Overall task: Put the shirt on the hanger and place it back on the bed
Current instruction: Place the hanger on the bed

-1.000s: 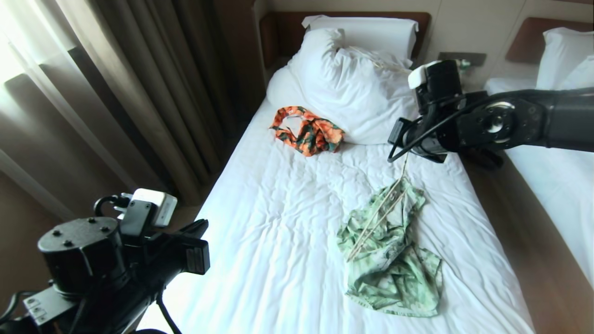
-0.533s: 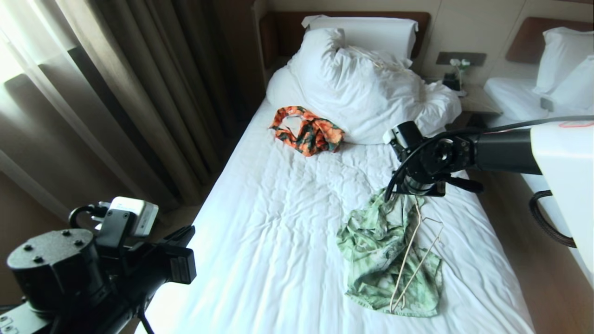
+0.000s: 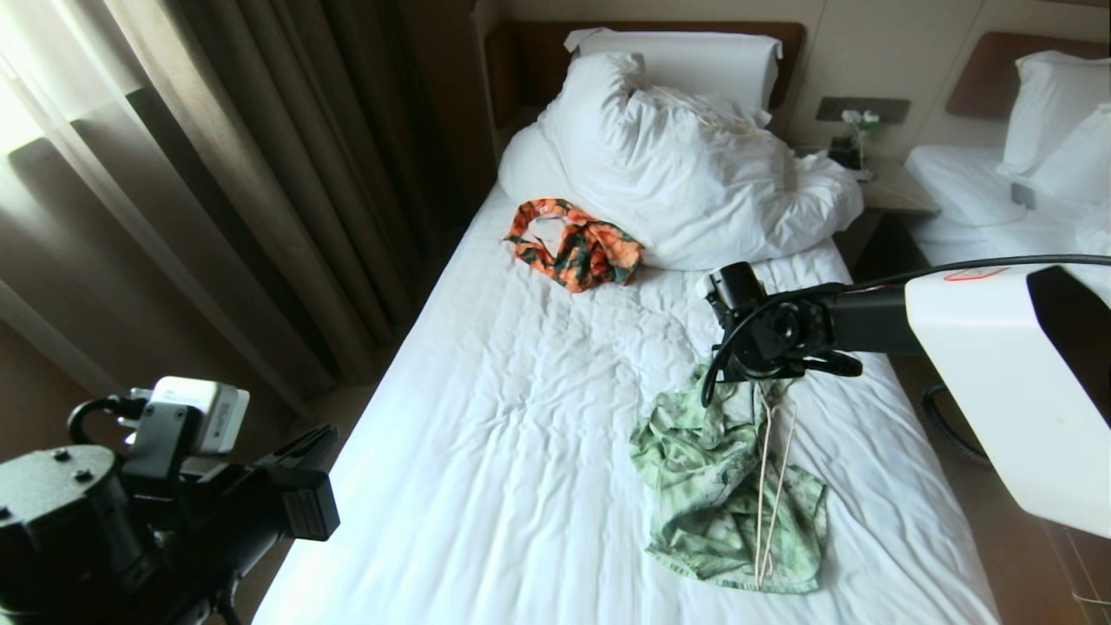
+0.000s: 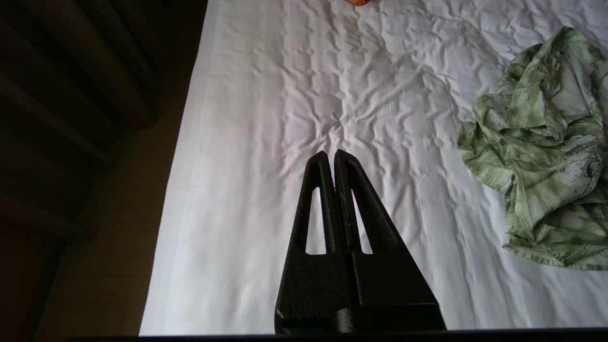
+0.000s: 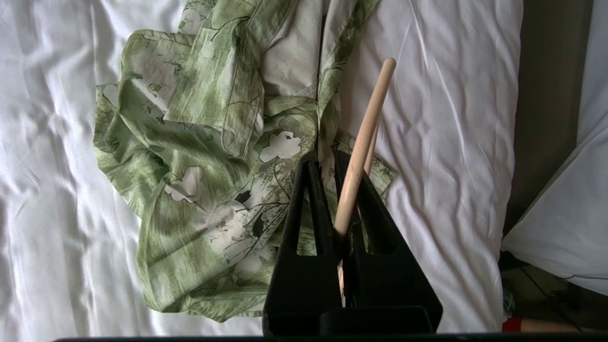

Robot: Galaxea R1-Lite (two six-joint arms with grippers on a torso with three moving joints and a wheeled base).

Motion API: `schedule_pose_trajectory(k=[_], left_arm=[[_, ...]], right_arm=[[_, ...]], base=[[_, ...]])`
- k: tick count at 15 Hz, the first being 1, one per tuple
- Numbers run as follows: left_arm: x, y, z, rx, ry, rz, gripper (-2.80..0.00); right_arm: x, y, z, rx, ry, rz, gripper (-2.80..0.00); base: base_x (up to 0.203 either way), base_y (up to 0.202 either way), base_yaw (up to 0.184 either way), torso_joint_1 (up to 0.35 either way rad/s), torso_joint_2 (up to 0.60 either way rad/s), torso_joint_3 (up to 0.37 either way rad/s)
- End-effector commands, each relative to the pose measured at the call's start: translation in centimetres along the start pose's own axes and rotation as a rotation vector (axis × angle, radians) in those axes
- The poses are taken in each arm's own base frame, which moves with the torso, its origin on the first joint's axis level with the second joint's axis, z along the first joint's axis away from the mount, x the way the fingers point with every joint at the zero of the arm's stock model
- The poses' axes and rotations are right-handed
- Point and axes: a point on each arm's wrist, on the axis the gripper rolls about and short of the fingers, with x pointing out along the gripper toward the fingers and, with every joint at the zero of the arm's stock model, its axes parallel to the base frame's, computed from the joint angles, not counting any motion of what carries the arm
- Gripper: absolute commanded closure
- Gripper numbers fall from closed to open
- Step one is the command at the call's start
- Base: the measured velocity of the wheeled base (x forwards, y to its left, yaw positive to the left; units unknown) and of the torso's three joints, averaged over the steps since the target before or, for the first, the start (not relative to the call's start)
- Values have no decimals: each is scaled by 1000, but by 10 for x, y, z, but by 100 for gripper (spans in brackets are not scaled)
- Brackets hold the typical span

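Our right gripper (image 5: 332, 159) clamps the thin cream wire hanger (image 3: 769, 486), dangling over the crumpled pale-green floral shirt (image 3: 712, 486) on the white-sheeted bed (image 3: 521, 451); our left gripper (image 4: 331, 156) hovers clenched, empty.

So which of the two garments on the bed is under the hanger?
The green shirt, crumpled near the bed's right edge; the hanger hangs over it from the right gripper. The orange floral garment lies by the pillows.
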Motion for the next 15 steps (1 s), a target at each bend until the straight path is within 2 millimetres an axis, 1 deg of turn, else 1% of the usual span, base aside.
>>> schedule_pose_trajectory(k=[1, 4, 5, 6, 9, 11, 13, 14, 15], left_arm=[[-9, 4, 3, -13, -34, 2, 0], [-20, 8, -1, -14, -39, 2, 0], [-21, 8, -1, -15, -41, 2, 0], [-22, 9, -1, -17, -47, 3, 0], [-23, 9, 1, -21, -56, 2, 0], [-28, 11, 4, -29, -84, 4, 0], [-34, 14, 5, -35, -99, 14, 0], [-36, 17, 5, -36, -102, 32, 0], [-39, 19, 6, -38, -109, 44, 0]], right_arm=[[12, 5, -9, -26, 18, -9, 0], [30, 4, -15, -39, 25, -24, 0], [34, 3, -16, -38, 28, -29, -13], [36, 2, -17, -37, 29, -32, -280], [34, 2, -15, -28, 19, -30, -280], [24, -2, -13, -27, 21, -27, -280], [14, -10, -13, -21, 29, -31, -280], [10, -14, -11, -7, 27, -33, -34], [6, -18, -12, -3, 33, -37, 0]], base=[[0, 0, 0, 0, 0, 0], [0, 0, 0, 0, 0, 0], [0, 0, 0, 0, 0, 0], [0, 0, 0, 0, 0, 0], [0, 0, 0, 0, 0, 0], [0, 0, 0, 0, 0, 0], [0, 0, 0, 0, 0, 0], [0, 0, 0, 0, 0, 0], [0, 0, 0, 0, 0, 0]])
